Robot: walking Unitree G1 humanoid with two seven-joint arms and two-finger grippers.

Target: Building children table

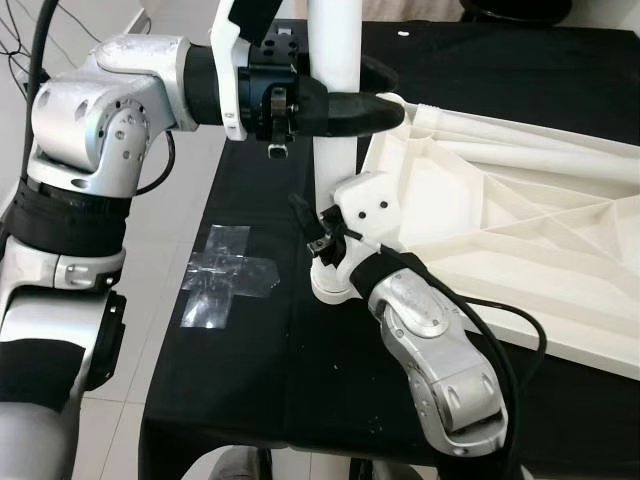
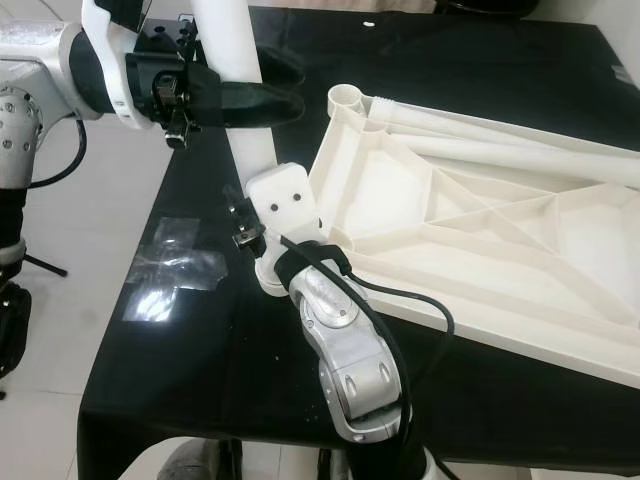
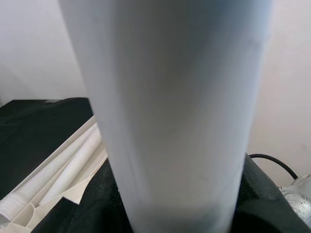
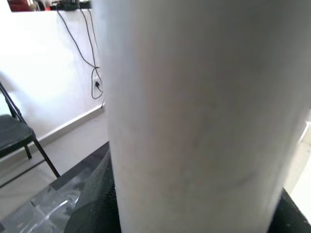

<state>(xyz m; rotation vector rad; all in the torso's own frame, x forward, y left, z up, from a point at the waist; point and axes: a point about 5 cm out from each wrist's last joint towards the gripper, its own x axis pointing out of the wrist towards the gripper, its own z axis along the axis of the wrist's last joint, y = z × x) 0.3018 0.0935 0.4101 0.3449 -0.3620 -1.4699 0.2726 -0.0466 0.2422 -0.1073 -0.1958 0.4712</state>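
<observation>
— Where's the smooth white table leg point(image 1: 335, 60)?
— Upright between the left gripper point(image 1: 345, 112)'s clamped black fingers; the right gripper point(image 1: 335, 262) grips it lower, beside the ribbed tabletop point(image 1: 520, 230) on black cloth point(image 1: 250, 360).

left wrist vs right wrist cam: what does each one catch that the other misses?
Left wrist only: the white tabletop's ribbed underside with two loose legs lying in it, on the black cloth, plus a black cable.
Right wrist only: a folding chair, wall cables hanging down the wall, the tiled floor, and clear tape on the cloth's edge.
Both: the upright white table leg close up, across most of the frame, with white wall behind.
</observation>
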